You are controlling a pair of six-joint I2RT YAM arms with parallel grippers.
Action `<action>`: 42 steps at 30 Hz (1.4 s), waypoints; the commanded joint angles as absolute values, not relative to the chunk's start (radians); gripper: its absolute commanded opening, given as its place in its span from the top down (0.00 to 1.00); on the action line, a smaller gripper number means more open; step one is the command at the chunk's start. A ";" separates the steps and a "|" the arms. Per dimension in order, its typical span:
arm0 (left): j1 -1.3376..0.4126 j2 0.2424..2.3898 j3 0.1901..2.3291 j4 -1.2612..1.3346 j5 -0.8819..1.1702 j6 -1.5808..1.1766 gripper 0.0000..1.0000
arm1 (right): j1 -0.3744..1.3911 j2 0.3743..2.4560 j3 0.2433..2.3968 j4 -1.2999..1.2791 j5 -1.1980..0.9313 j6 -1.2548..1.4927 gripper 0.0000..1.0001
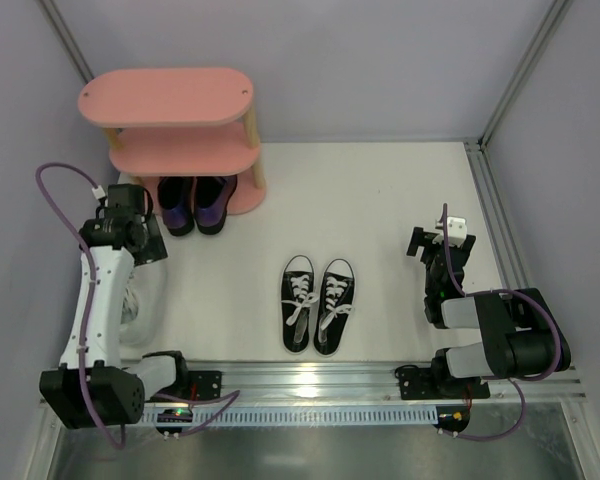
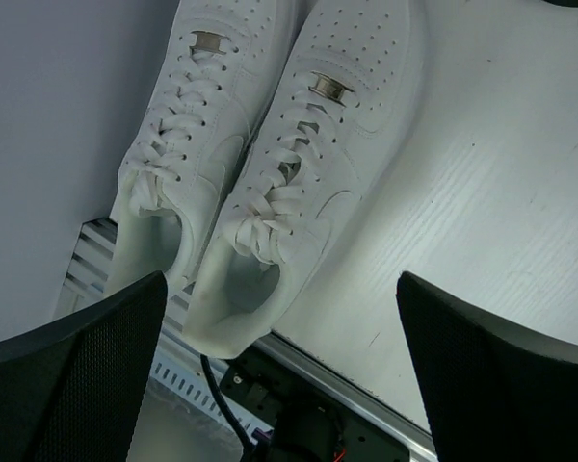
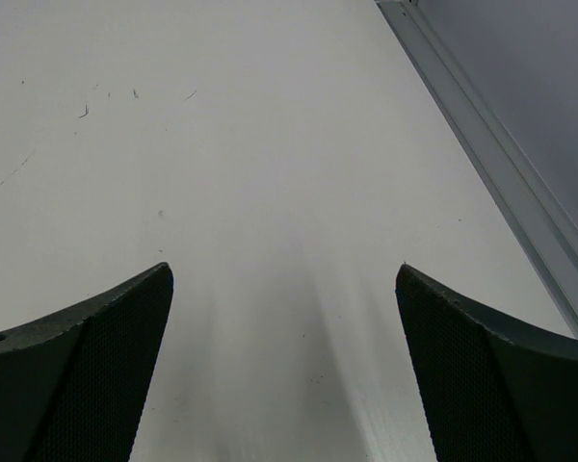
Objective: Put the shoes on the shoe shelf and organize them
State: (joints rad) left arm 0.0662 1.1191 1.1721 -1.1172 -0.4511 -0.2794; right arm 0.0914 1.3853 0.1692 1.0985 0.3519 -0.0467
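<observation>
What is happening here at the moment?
Two robot arms are putting shoes on a shelf. The purple shoes already stand on its bottom board. The left gripper, open and holding nothing, hovers over the white sneakers at the left edge of the table. The black sneakers lie mid-table. The right gripper is open over bare table.

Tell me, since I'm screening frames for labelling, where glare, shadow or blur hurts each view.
Top external: glare on the front rail; the purple-black shoes sit shaded in the shoe shelf. Left wrist: white sneakers sharp and evenly lit, fingers dark. Right wrist: a bright sheen streaks the table.
</observation>
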 commanded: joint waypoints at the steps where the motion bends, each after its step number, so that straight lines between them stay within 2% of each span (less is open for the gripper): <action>1: 0.106 1.173 1.241 -1.177 -0.479 -0.216 0.00 | 0.087 1.371 0.183 1.175 0.344 -0.026 0.03; 7: 0.250 1.269 1.227 -1.181 -0.309 -0.209 0.00 | 0.089 1.373 0.181 1.175 0.342 -0.026 0.03; 14: 0.272 1.256 1.247 -1.201 -0.313 -0.213 0.00 | 0.087 1.373 0.183 1.175 0.344 -0.026 0.03; 20: 0.264 1.134 1.272 -1.227 -0.146 -0.288 0.00 | 0.089 1.371 0.183 1.175 0.345 -0.026 0.03; 26: 0.221 0.953 1.175 -1.158 -0.023 -0.360 0.00 | 0.089 1.371 0.183 1.175 0.345 -0.026 0.03; 32: 0.112 0.858 1.138 -1.115 -0.046 -0.425 0.00 | 0.087 1.371 0.183 1.175 0.344 -0.026 0.03; 37: -0.063 0.825 1.146 -1.100 -0.314 -0.449 0.00 | 0.087 1.373 0.183 1.175 0.344 -0.026 0.03; 38: -0.069 0.825 1.157 -1.129 -0.375 -0.699 0.00 | 0.087 1.373 0.183 1.175 0.345 -0.026 0.03; 42: -0.071 0.846 1.135 -1.049 -0.429 -0.722 0.00 | 0.087 1.373 0.183 1.175 0.342 -0.026 0.03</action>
